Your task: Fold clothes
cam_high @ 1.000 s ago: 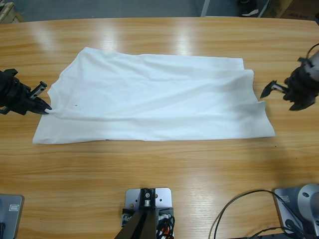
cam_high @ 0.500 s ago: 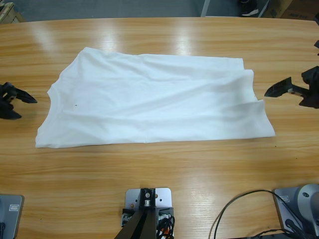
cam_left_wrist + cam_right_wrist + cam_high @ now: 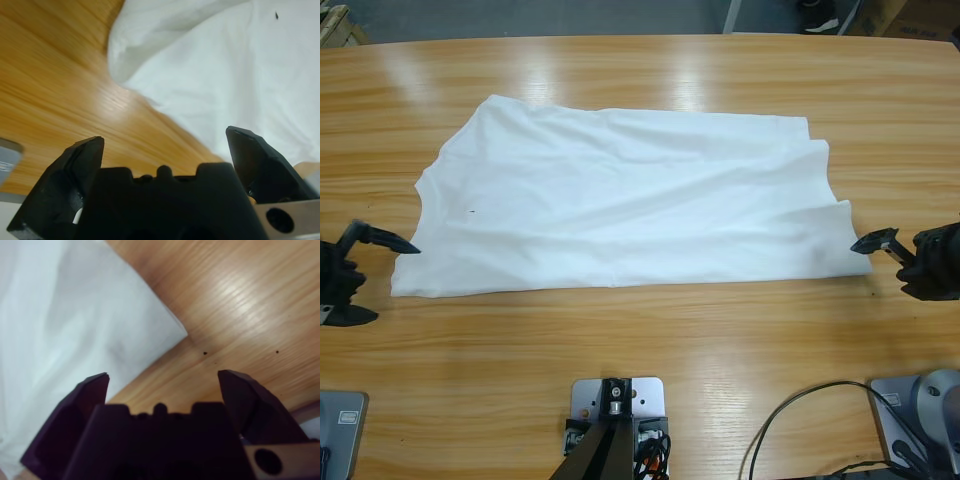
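A plain white shirt [image 3: 620,210] lies spread flat and lightly wrinkled across the middle of the wooden table [image 3: 650,340], with a tiny dark speck [image 3: 472,211] near its left side. My left gripper [image 3: 382,282] is open, low over the table just off the shirt's near-left corner, holding nothing. In the left wrist view the shirt [image 3: 225,70] fills only the right part of the area ahead of the open left gripper [image 3: 165,140]. My right gripper [image 3: 882,264] is open beside the near-right corner. In the right wrist view that corner [image 3: 172,330] lies just ahead of the right gripper [image 3: 162,376].
A black cable [image 3: 790,415] loops over the table's near right part. Bare wood surrounds the shirt on all sides. The table's far edge [image 3: 620,38] runs along the top, with floor beyond it.
The left gripper let go of the shirt's left edge. Both grippers drew outward, then moved toward the near side to the shirt's near corners. The near-left corner shifted slightly.
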`<state>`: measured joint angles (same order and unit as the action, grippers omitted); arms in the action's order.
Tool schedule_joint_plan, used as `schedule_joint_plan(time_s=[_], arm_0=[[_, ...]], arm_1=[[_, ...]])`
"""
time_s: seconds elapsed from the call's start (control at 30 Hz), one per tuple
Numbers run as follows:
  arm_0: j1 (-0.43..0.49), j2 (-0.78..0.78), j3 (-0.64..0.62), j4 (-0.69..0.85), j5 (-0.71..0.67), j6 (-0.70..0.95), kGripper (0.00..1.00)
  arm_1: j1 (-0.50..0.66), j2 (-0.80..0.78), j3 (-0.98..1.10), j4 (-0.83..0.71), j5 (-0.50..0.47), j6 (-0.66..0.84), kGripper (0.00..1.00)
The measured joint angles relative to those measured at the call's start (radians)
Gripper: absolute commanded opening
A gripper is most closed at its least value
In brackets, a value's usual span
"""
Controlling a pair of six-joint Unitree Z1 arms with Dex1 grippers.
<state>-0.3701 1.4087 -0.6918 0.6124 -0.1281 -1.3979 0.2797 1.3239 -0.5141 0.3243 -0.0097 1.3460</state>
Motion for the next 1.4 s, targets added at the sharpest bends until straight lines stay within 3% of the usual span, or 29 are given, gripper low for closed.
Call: schedule_joint_plan(time_s=[0.17, 0.23, 0.3, 0.5, 0.53, 0.6, 0.63, 0.8, 0.87, 0.9, 1.13, 1.17, 1.2, 1.23, 1.27, 1.3, 1.33, 1.4], arm_0=[[0.0, 0.056, 0.023, -0.053, -0.007, -0.076, 0.857], [0.0, 0.061, 0.034, -0.06, -0.007, -0.087, 0.814], [0.0, 0.064, 0.052, -0.078, -0.007, -0.096, 0.753], [0.0, 0.066, 0.086, -0.14, -0.007, -0.117, 0.745], [0.0, 0.066, 0.088, -0.146, -0.007, -0.117, 0.692], [0.0, 0.067, 0.095, -0.159, -0.005, -0.117, 0.458], [0.0, 0.07, 0.098, -0.167, -0.004, -0.117, 0.41], [0.0, 0.075, 0.111, -0.197, 0.011, -0.107, 0.392], [0.0, 0.075, 0.115, -0.199, 0.018, -0.102, 0.099], [0.0, 0.075, 0.116, -0.2, 0.02, -0.1, 0.0], [0.0, 0.075, 0.128, -0.2, 0.035, -0.096, 0.0], [0.0, 0.075, 0.131, -0.2, 0.038, -0.094, 0.003], [0.0, 0.075, 0.134, -0.2, 0.039, -0.092, 0.221], [0.0, 0.075, 0.137, -0.2, 0.04, -0.089, 0.528], [0.0, 0.075, 0.14, -0.2, 0.041, -0.086, 0.75], [0.0, 0.075, 0.142, -0.2, 0.042, -0.084, 0.883], [0.0, 0.075, 0.143, -0.2, 0.042, -0.083, 0.942], [0.0, 0.073, 0.143, -0.197, 0.042, -0.079, 0.959]], arm_1=[[0.0, 0.086, 0.035, -0.081, 0.01, 0.075, 0.611], [-0.005, 0.107, 0.051, -0.115, 0.011, 0.088, 0.53], [-0.019, 0.129, 0.071, -0.153, 0.013, 0.093, 0.517], [-0.051, 0.168, 0.1, -0.218, 0.025, 0.094, 0.504], [-0.055, 0.168, 0.102, -0.223, 0.027, 0.094, 0.39], [-0.063, 0.168, 0.107, -0.244, 0.034, 0.094, 0.204], [-0.067, 0.17, 0.108, -0.262, 0.038, 0.093, 0.179], [-0.093, 0.176, 0.115, -0.298, 0.057, 0.069, 0.152], [-0.096, 0.177, 0.118, -0.302, 0.058, 0.065, 0.146], [-0.098, 0.179, 0.118, -0.304, 0.059, 0.064, 0.119], [-0.1, 0.183, 0.119, -0.306, 0.063, 0.042, 0.117], [-0.101, 0.183, 0.119, -0.306, 0.063, 0.04, 0.123], [-0.102, 0.183, 0.119, -0.306, 0.063, 0.039, 0.189], [-0.103, 0.183, 0.119, -0.306, 0.064, 0.039, 0.36], [-0.104, 0.183, 0.119, -0.306, 0.065, 0.039, 0.577], [-0.104, 0.183, 0.119, -0.306, 0.065, 0.039, 0.78], [-0.104, 0.183, 0.119, -0.306, 0.065, 0.039, 0.915], [-0.104, 0.184, 0.117, -0.308, 0.065, 0.039, 0.983]])
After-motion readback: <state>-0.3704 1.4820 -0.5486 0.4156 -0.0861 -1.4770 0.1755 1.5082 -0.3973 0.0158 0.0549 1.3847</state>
